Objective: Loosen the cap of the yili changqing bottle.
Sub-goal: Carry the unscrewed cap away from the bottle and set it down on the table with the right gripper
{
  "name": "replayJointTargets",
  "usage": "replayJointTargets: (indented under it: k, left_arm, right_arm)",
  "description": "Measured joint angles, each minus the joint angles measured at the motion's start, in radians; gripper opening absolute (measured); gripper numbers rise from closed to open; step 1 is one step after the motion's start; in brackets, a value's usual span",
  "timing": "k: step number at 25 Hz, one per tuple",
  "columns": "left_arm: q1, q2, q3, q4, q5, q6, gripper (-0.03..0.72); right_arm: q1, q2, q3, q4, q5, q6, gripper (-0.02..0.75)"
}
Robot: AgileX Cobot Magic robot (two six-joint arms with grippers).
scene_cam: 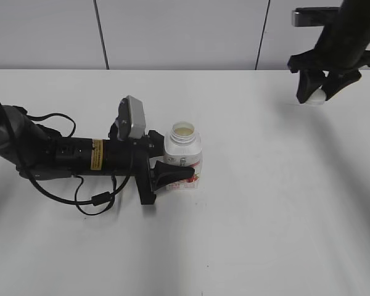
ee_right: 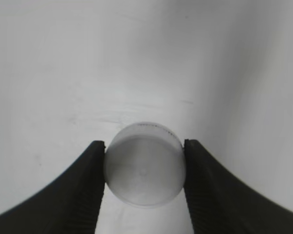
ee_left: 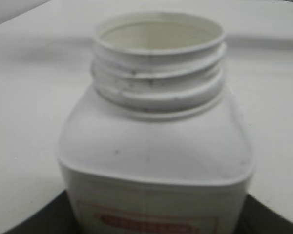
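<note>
Exterior view: left end effector [scene_cam: 172, 174] pinches uncapped yili changqing bottle [scene_cam: 184, 150]; right end effector [scene_cam: 317, 94] pinches cap [scene_cam: 319, 95].

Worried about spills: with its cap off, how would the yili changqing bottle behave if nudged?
The yili changqing bottle has a squat, squarish body, so it probably slides rather than tips. Its neck is open, the cap being in the right end effector, so contents could slosh out. The left end effector grips its base, likely steadying it.

Your left gripper [scene_cam: 172, 174] lies low and level, its 2 jaws clamped on the bottle [scene_cam: 183, 154]. Your right gripper [scene_cam: 317, 92] hangs upright, jaws pinching the cap [ee_right: 144, 164].
</note>
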Motion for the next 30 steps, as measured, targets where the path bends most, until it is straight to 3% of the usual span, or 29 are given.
replayJointTargets:
  k: [6,15,30]
  left_arm:
    - [0.000,0.000,0.000,0.000,0.002,0.000,0.376]
    - [0.000,0.000,0.000,-0.001,0.002,0.000,0.376]
    - [0.000,0.000,0.000,-0.002,0.002,0.000,0.376]
  right_arm:
    - [-0.062,-0.115,0.220,0.003,-0.164,0.008,0.387]
    - [-0.066,-0.164,0.560,0.055,-0.393,0.009,0.387]
    - [-0.066,-0.090,0.601,0.052,-0.505,0.045,0.387]
